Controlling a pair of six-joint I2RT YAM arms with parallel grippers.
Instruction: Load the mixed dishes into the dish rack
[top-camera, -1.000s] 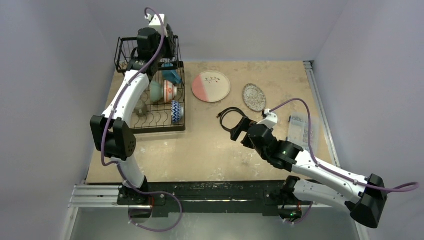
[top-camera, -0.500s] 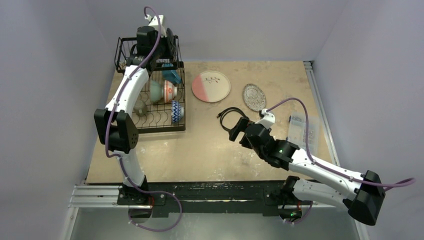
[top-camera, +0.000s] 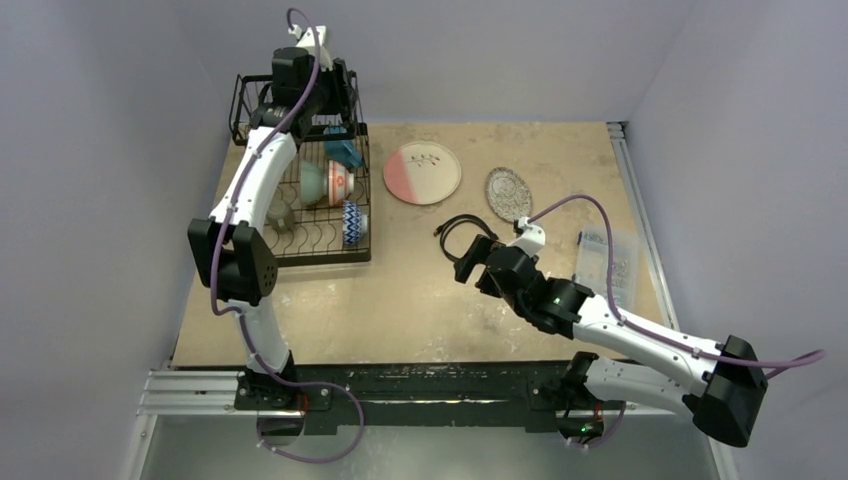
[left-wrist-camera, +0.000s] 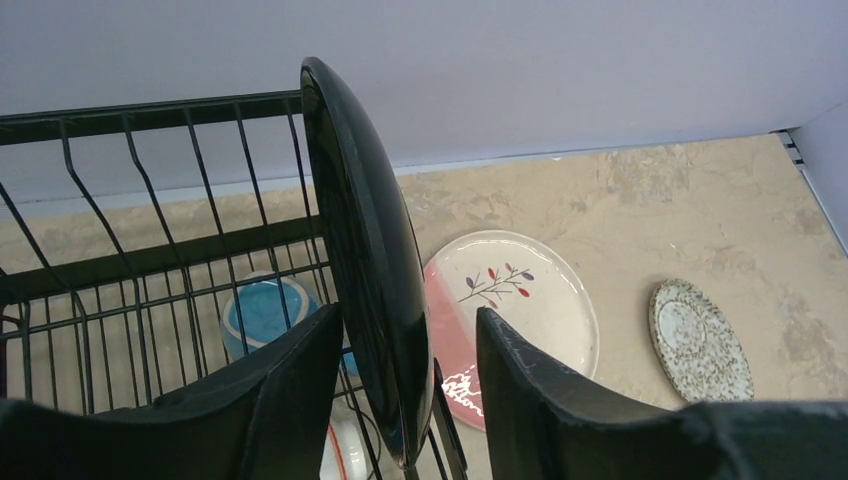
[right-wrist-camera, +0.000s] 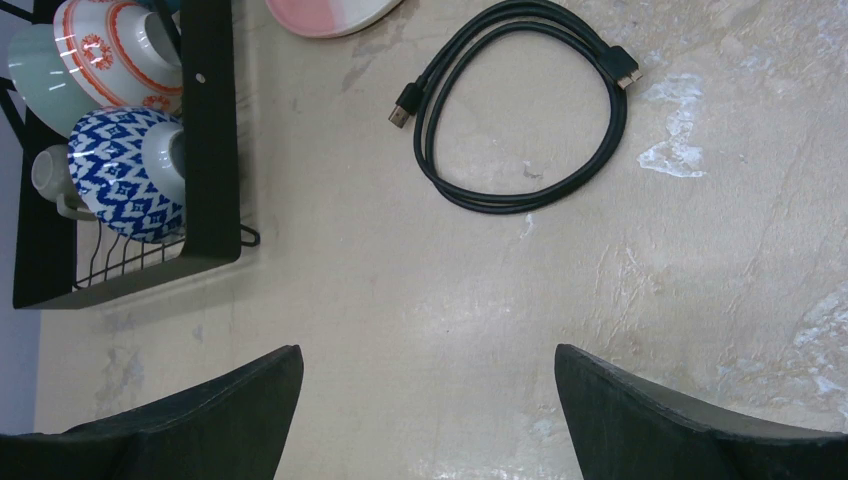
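The black plate (left-wrist-camera: 365, 270) is stood on its edge at the raised back part of the dish rack (top-camera: 300, 258), at about 10 o'clock on the worktop (top-camera: 420, 300). It is seen between the two fingers of the left gripper (left-wrist-camera: 405, 370). One finger looks pressed on it, but a thin gap is seen by the other. The plate is being let loose.

The plate could be dropped. If it is let go before it sits between the wires, it could tip over or roll. It could then be knocked onto the red-patterned bowl (right-wrist-camera: 115, 50) and the mint-green bowl (right-wrist-camera: 35, 70) lower in the rack. If it is pushed down crooked, its rim could be caught on a wire and the rack could be shoved.

The left arm is stretched far out toward 11 o'clock, with its wrist bent down over the rack. The right arm is bent low toward the middle. The right gripper (right-wrist-camera: 430, 400) is spread wide and nothing is held in it. The black cable (right-wrist-camera: 614, 110) lies at its 12 o'clock. The pink-and-white plate (top-camera: 422, 172) and the speckled plate (top-camera: 509, 194) lie flat near 12 and 1 o'clock, not yet loaded.
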